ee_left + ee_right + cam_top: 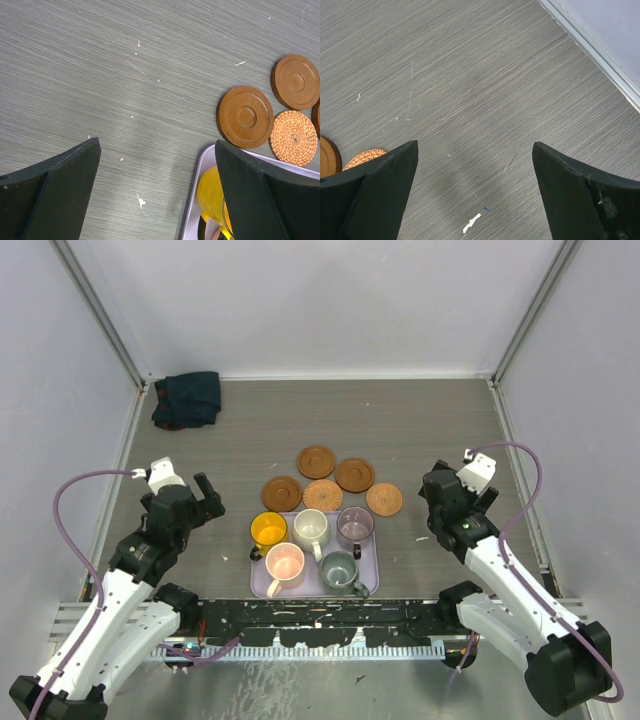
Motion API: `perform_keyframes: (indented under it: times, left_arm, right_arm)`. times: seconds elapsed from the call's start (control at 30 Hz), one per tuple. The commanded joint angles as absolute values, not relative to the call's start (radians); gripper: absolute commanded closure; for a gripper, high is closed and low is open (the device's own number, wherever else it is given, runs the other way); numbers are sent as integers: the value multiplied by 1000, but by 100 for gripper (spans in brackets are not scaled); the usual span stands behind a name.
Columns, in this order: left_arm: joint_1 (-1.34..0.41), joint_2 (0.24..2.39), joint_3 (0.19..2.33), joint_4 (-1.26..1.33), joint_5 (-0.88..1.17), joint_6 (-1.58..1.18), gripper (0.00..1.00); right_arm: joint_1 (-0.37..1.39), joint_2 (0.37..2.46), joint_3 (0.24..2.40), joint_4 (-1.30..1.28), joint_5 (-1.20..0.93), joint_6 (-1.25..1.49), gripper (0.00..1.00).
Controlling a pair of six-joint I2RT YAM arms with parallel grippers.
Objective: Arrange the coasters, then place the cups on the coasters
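Black fingers of my left gripper [156,145] stand wide apart over the bare table [100,75], holding nothing. Just beside its right finger I see the lilac tray [200,165] with the yellow-orange cup [207,195]. Ahead and right of that finger lie the coasters [245,116], closely clustered. All five cups [311,527] sit on the tray, between both claws. My right gripper [475,144] is equally wide and empty, and what is probably a cork coaster [362,157] peeks past its left finger.

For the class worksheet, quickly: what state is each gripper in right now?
Left gripper: open, holding nothing.
Right gripper: open, holding nothing.
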State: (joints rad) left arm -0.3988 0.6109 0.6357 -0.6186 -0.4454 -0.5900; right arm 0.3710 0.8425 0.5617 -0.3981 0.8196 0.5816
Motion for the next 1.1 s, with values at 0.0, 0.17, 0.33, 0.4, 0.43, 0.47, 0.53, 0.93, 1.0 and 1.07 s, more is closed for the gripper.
perform_keyframes:
  times: [0.0,0.17,0.33,0.4,0.43,0.47,0.53,0.93,1.0,1.07]
  left_arm:
    - [-396,616,656,-599,-494,-613,2]
    - [-395,642,678,-620,-512,-623,2]
    - [-396,676,689,-627,-512,-629,2]
    - [-394,682,690,-628,-510,-632,2]
    - [-396,683,690,-627,-508,-632,2]
    - [-396,683,690,-626,-505,-632,2]
    - [-396,679,694,-625,-501,-632,2]
    - [-395,710,735,-623,-494,-639,2]
    - [-396,735,751,-623,-483,-641,2]
    - [-395,763,765,-622,-470,-640,2]
  right_arm:
    - [374,859,597,-373,844,601,0]
    - [373,878,601,-374,855,621,0]
    - [374,890,600,-374,854,625,0]
    - [374,894,601,-373,856,627,0]
    - [374,895,601,-374,857,627,0]
    - [373,896,601,-374,860,628,0]
    - [374,896,605,-374,861,631,0]
    - [374,910,620,-373,874,677,0]
    - [374,910,621,-376,880,730,0]
    - [374,910,622,-380,880,788,0]
